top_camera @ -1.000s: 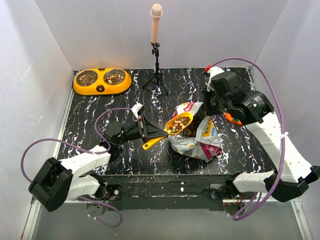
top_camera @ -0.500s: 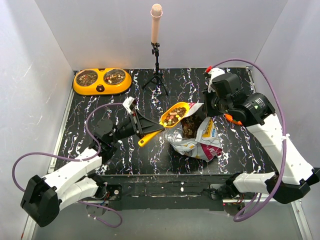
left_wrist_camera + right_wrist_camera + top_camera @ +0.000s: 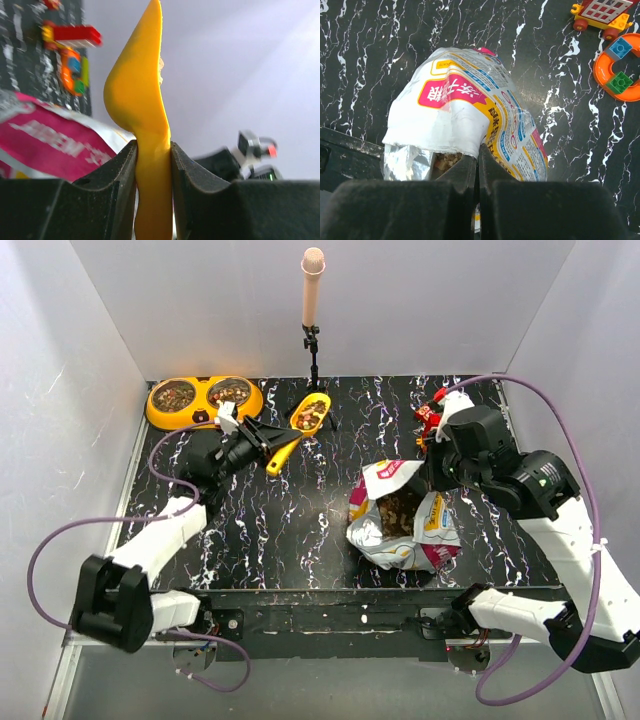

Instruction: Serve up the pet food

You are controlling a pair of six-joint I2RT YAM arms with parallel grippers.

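My left gripper (image 3: 262,436) is shut on the handle of the yellow-orange scoop (image 3: 305,417), which also shows edge-on in the left wrist view (image 3: 145,110). The scoop holds pet food (image 3: 311,413) and hangs just right of the orange double bowl (image 3: 203,417), whose two steel cups hold kibble. My right gripper (image 3: 432,472) is shut on the rim of the white bag (image 3: 400,522), holding it open; kibble (image 3: 397,508) shows inside. In the right wrist view the jaws pinch the bag's edge (image 3: 470,100), with kibble (image 3: 446,160) beside them.
A tripod with a pink-topped microphone (image 3: 314,340) stands at the back centre, right behind the scoop. Toy bricks and an orange ring (image 3: 620,70) lie at the back right. White walls close in the black marbled table (image 3: 300,530).
My left arm has carried the loaded scoop from above the bag leftward and back, to beside the double bowl. The right gripper and the bag have shifted slightly right.
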